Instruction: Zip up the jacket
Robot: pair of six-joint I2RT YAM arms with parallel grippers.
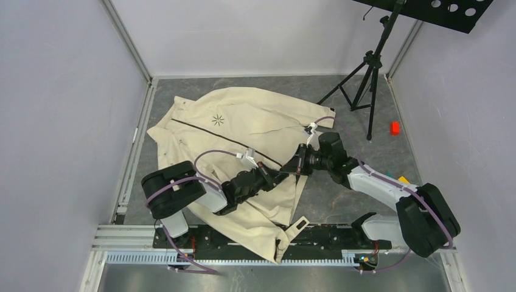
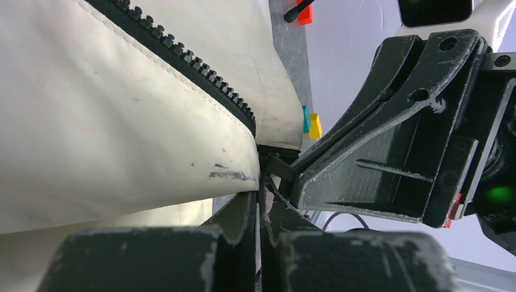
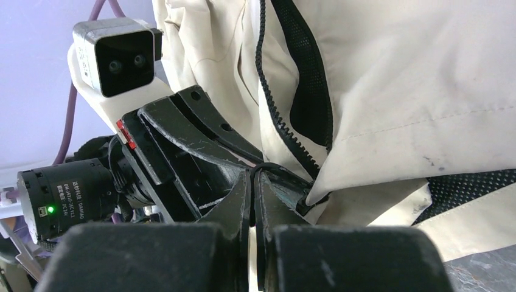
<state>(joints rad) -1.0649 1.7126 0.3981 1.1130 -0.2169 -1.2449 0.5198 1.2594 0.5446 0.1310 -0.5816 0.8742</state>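
The cream jacket (image 1: 243, 121) lies spread out, its dark zipper line (image 1: 225, 139) running from the collar toward both grippers, with a black starburst logo (image 1: 218, 120) above it. My left gripper (image 1: 281, 174) is shut on the jacket's lower zipper end (image 2: 263, 159), right below the cream fabric (image 2: 122, 121) and open zipper teeth (image 2: 188, 67). Tip to tip with it, my right gripper (image 1: 293, 168) is shut on a thin black zipper pull (image 3: 268, 165). The right wrist view shows the two zipper sides (image 3: 268, 97) parted over dark mesh lining (image 3: 310, 79).
A black tripod (image 1: 371, 67) stands at the back right. A red block (image 1: 395, 128) lies near it, and yellow and teal blocks (image 1: 403, 179) lie by the right arm. Grey walls close in both sides. A metal rail (image 1: 243, 252) runs along the near edge.
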